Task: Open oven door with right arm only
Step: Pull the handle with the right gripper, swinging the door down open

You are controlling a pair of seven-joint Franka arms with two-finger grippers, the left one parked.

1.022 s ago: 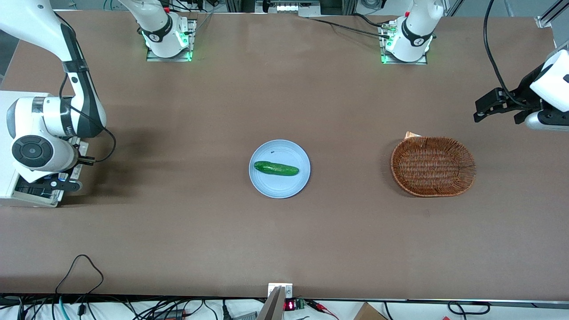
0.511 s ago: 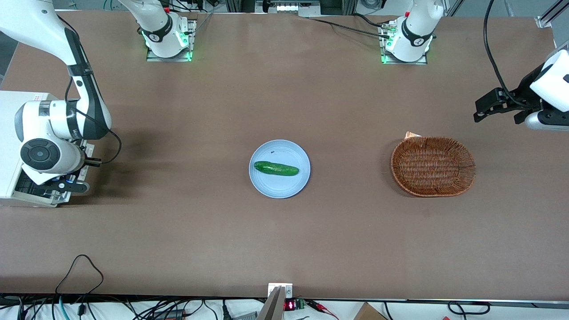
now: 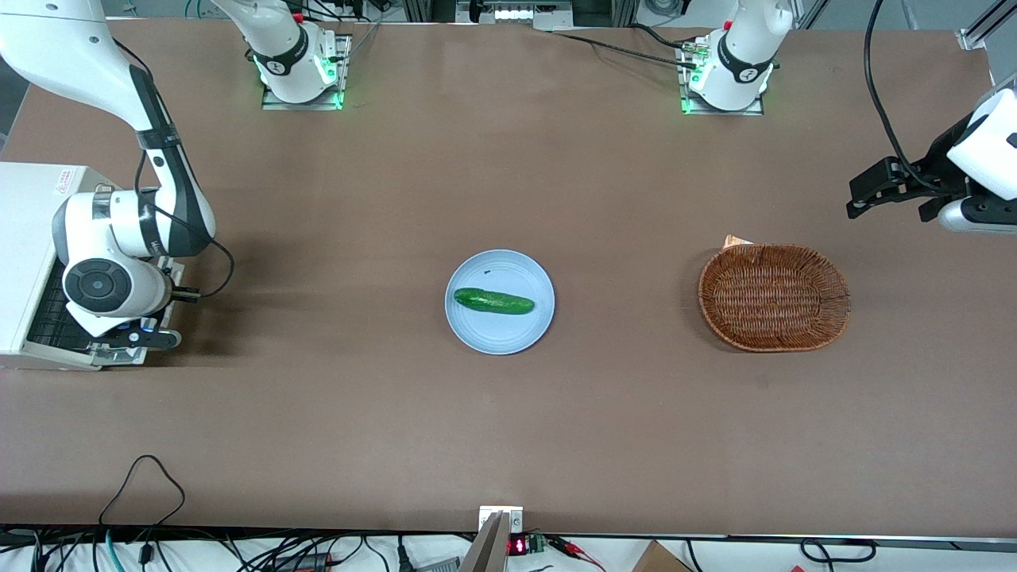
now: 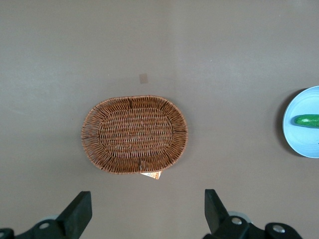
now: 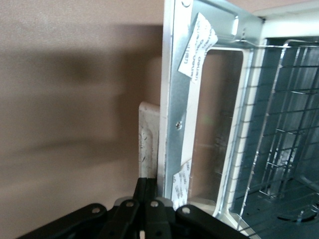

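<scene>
— Two black fingers: where are they, and how do they stand?
— My gripper (image 5: pixel 145 199) is at the working arm's end of the table. It is shut empty against the pale handle (image 5: pixel 148 134) of the oven door (image 5: pixel 172 99), which is swung partly open in front of the white oven (image 3: pixel 24 206).
— What might go wrong?
— I have no grip (no handle between my fingers). Pushing off the hinge's arc could slip me free, or drag the light oven.

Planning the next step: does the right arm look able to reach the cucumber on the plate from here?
Probably yes: bare table lies between the gripper, at the oven door, and the cucumber on its plate.
</scene>
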